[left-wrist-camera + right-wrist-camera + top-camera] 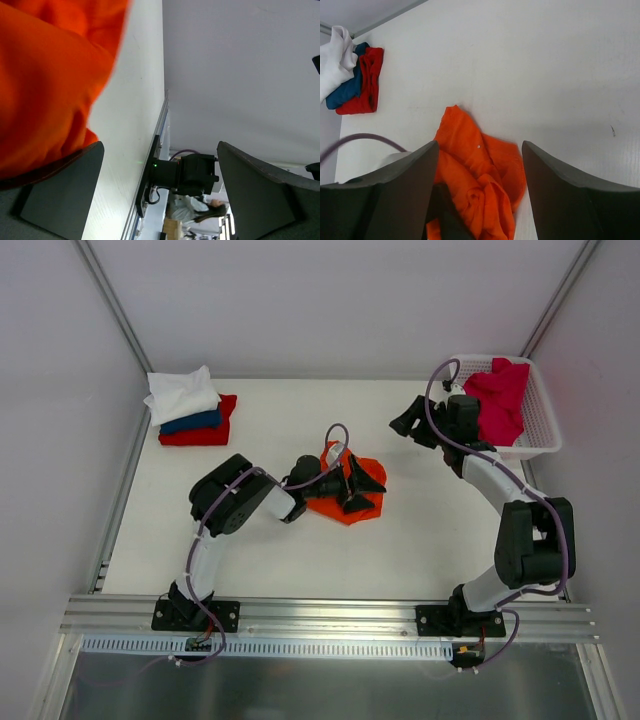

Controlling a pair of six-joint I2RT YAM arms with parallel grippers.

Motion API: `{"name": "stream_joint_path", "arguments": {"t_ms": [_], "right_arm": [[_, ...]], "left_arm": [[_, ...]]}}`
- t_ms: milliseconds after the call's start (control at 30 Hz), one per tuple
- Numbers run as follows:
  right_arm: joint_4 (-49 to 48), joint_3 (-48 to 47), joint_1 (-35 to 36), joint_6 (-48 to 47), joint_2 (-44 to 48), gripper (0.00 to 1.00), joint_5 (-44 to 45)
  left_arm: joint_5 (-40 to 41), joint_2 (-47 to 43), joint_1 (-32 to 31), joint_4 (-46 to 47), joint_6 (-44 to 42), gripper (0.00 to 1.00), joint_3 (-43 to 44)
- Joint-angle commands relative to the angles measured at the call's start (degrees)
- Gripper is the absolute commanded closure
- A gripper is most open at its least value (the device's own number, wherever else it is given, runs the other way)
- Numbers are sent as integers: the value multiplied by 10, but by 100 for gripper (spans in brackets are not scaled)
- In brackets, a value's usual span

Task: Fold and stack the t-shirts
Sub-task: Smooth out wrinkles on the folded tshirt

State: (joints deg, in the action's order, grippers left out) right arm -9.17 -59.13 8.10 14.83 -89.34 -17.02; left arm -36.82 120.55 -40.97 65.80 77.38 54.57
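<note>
A crumpled bright orange t-shirt (340, 502) lies mid-table. My left gripper (365, 490) lies on its side over the shirt's right part, jaws wide open. In the left wrist view the orange cloth (45, 85) fills the upper left and touches one finger (65, 192); nothing sits between the jaws (160, 190). My right gripper (412, 425) hovers open above the bare table, right of and beyond the shirt, apart from it. Its wrist view looks down on the orange t-shirt (480, 170) between its open fingers. White, dark blue and red t-shirts (190, 408) are stacked folded at the far left. A crimson-pink t-shirt (500, 400) lies in the basket.
A white lattice basket (545, 430) stands at the far right, just behind my right wrist. Grey walls close in the table on three sides. The arms' metal mounting rail (330, 615) runs along the near edge.
</note>
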Motion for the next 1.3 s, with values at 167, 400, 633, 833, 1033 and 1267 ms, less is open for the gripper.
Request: {"name": "stream_joint_path", "arguments": {"t_ms": [167, 400, 633, 833, 1033, 1267], "right_arm": [[-9, -4, -8, 5, 29, 29, -12], [-11, 0, -9, 5, 30, 29, -12], [-11, 2, -9, 9, 24, 29, -20], [-13, 4, -8, 8, 29, 29, -19], [-16, 6, -9, 10, 30, 29, -21], [-18, 11, -9, 10, 29, 29, -21]], "left_arm": [[14, 36, 1, 125, 48, 1, -30], [-11, -94, 25, -40, -57, 1, 20], [-32, -126, 64, -92, -75, 1, 34], [-39, -76, 101, -9, -42, 1, -16], [-57, 5, 137, 85, -2, 1, -37], [-78, -3, 148, 76, -6, 1, -17]]}}
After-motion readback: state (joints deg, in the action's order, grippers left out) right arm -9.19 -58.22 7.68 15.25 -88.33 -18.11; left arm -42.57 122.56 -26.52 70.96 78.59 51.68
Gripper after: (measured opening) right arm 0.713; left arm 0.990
